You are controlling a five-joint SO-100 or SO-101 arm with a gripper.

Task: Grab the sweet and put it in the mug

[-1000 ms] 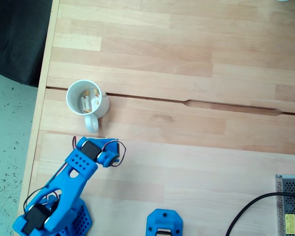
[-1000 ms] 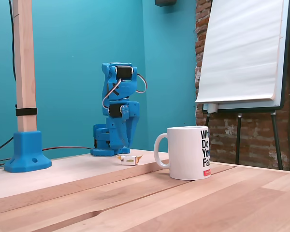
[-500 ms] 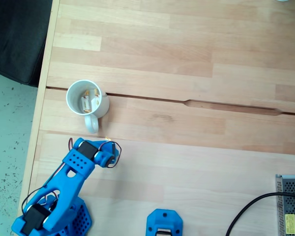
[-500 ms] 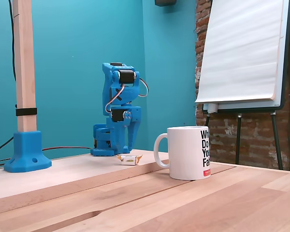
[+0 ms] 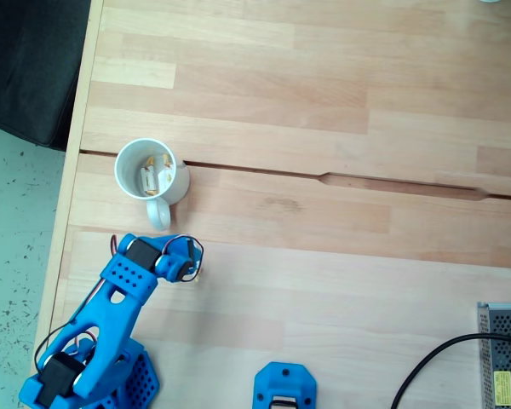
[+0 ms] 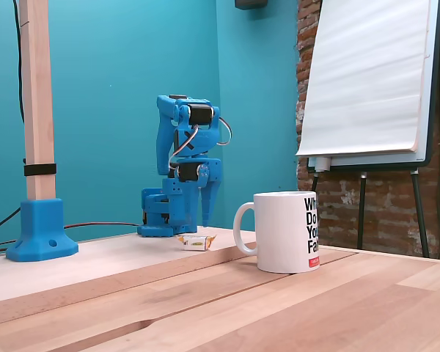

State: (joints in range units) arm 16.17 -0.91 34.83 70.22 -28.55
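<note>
The arm [image 6: 177,176] stood folded at the table's [image 5: 324,290] 7 o'clock corner in the top-down fixed view, gripper [image 6: 198,213] pointing down. Its fingers were spread in a narrow V, holding nothing. In the side fixed view the tips hung above the sweet [image 6: 196,241], apart from it, probably lined up for a vertical descent.

The sweet lay flat on the table, at 9 o'clock from the mug [image 6: 284,231] in the side view, well apart from it. In the top-down view only a sliver of it [image 5: 198,274] showed at the gripper's [image 5: 187,260] 4 o'clock; the gripper body covered the rest.

The mug [image 5: 151,175] stood upright at the gripper's 12 o'clock in the top-down view, handle toward the arm. Wrapped sweets [image 5: 153,176] already lay inside it.

Clearances, top-down view:
- The table edge ran close past the mug's 9 o'clock side; the open mouth faced straight up.
- Bare board lay open from 1 to 4 o'clock of the gripper.
- A seam [image 5: 324,177] crossed the board at the mug's 3 o'clock.
- A blue post base [image 5: 284,385] and a metal box [image 5: 502,354] sat along the near edge, well apart from the transfer path.

Judgement: the handle lay between sweet and mug, so a lifted carry would need to clear the rim.
</note>
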